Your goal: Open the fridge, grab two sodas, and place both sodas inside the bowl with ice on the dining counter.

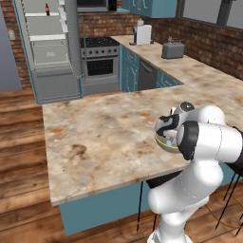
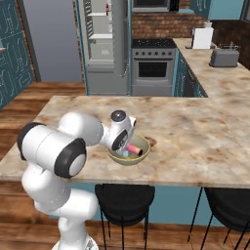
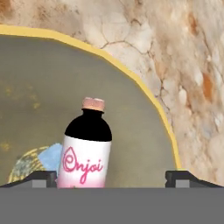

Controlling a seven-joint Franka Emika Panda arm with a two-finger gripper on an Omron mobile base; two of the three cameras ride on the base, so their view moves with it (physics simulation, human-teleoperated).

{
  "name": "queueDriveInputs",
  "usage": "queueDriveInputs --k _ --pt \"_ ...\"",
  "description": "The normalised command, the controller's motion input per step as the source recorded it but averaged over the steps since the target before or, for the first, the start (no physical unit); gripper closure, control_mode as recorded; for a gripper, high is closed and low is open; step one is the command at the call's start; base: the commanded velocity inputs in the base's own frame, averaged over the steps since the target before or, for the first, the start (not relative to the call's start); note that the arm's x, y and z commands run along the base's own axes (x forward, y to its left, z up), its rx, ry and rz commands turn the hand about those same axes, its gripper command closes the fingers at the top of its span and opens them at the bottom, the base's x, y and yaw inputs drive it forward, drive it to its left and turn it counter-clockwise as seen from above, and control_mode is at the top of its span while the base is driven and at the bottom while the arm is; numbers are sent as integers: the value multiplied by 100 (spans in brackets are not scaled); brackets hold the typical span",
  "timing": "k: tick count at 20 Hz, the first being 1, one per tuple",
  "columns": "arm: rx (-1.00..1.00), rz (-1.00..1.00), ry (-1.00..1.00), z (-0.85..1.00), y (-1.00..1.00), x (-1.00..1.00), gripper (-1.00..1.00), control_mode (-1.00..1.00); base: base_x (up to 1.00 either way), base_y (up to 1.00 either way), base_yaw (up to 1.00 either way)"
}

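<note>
The pink-red soda [image 3: 85, 151] with its dark shoulder lies inside the olive-tan bowl [image 3: 131, 78] next to a pale blue ice piece [image 3: 50, 155]. My gripper [image 3: 111, 178] hangs just over it, open, with the fingertips [image 3: 188, 178] wide apart and not pressing the bottle. From the right base view the soda [image 2: 133, 148] rests in the bowl [image 2: 141, 157] on the dining counter [image 2: 195, 141], with my gripper [image 2: 123, 145] pointing down into it. The fridge [image 1: 47, 47] stands open at the back, and the cola bottle [image 1: 46, 8] is on an upper shelf.
The fridge door [image 1: 73, 38] is swung outward toward the stove [image 1: 99, 61]. A toaster [image 1: 172, 49] sits on the far long counter. Black stools [image 2: 124, 197] stand under the dining counter's near edge. My own arm covers part of the bowl [image 1: 163, 142] in the left base view.
</note>
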Motion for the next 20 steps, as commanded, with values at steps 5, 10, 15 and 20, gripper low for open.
queueDriveInputs --k 5,10,15,20 --pt "0 0 0 45 0 0 -100 -100 0 0 0" --pt "0 -1 0 54 8 -19 -100 -100 0 0 0" --pt "0 -10 0 22 18 -86 -100 -100 0 0 0" --pt "0 -26 0 3 51 -100 -100 -100 0 0 0"
